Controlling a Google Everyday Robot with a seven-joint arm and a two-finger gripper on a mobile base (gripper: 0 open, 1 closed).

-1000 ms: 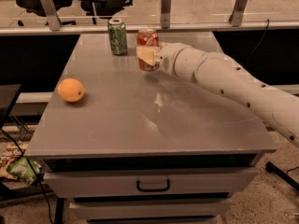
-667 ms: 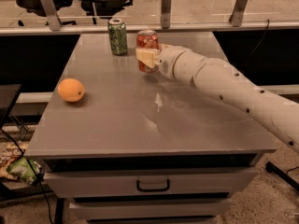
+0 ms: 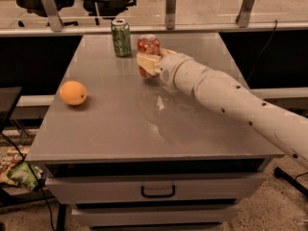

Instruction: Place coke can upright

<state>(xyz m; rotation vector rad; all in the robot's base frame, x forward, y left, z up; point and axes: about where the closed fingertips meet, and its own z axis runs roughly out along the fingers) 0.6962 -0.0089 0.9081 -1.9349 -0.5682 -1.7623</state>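
Observation:
The red coke can (image 3: 148, 44) stands upright on the grey table (image 3: 144, 124), at the back and near the middle. My gripper (image 3: 151, 60) reaches in from the right and is opening around the can. One pale finger (image 3: 146, 63) lies across the can's lower front and the other is behind it. The can's base seems to rest on the tabletop. The white arm (image 3: 231, 100) stretches from the lower right across the table.
A green can (image 3: 121, 37) stands upright just left of and behind the coke can. An orange (image 3: 73, 93) lies at the table's left side. A glass rail with posts runs behind the table. A drawer (image 3: 158, 191) sits under the front edge.
The gripper and the can have stayed almost in place. The arm has shifted slightly.

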